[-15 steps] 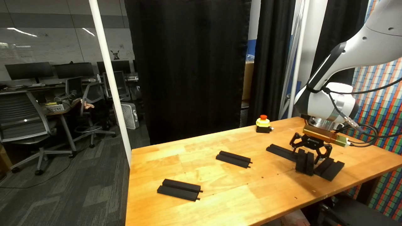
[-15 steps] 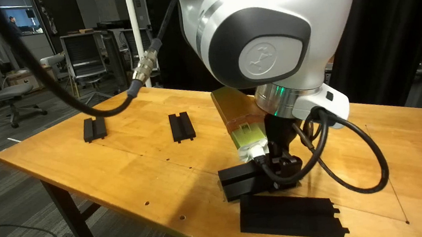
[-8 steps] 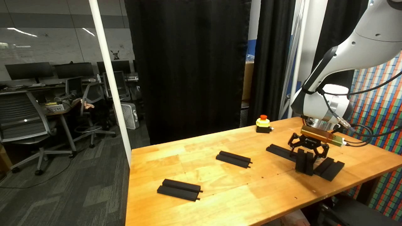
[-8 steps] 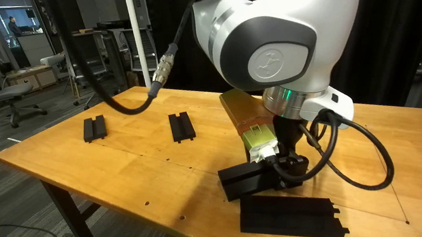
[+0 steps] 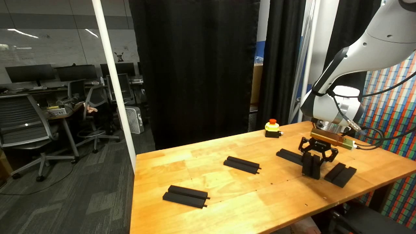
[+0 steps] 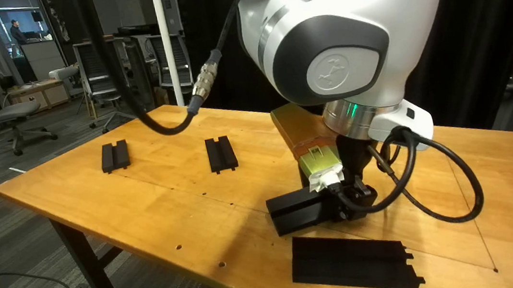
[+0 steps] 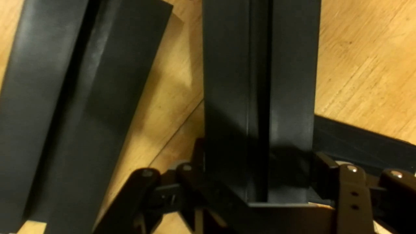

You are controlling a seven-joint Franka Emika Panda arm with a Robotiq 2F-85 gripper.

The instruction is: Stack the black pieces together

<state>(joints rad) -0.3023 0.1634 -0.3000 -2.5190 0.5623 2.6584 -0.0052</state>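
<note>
Gripper (image 7: 259, 157), spread wider earlier, now clamps a black piece (image 7: 234, 94) — shifted farther from another piece (image 6: 353, 263) near the long edge of the table (image 5: 286, 203).

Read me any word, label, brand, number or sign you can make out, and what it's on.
No word or number reads clearly.
Gripper: small pale marking, too blurred to read.
Robot arm's joint cap: line emblem, no letters.
Whiteboard: small dark figure; other marks too faint to read.
Black pieces: no marking seen.

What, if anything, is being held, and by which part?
The gripper holds a black piece by its two long sides, near one end.
</note>
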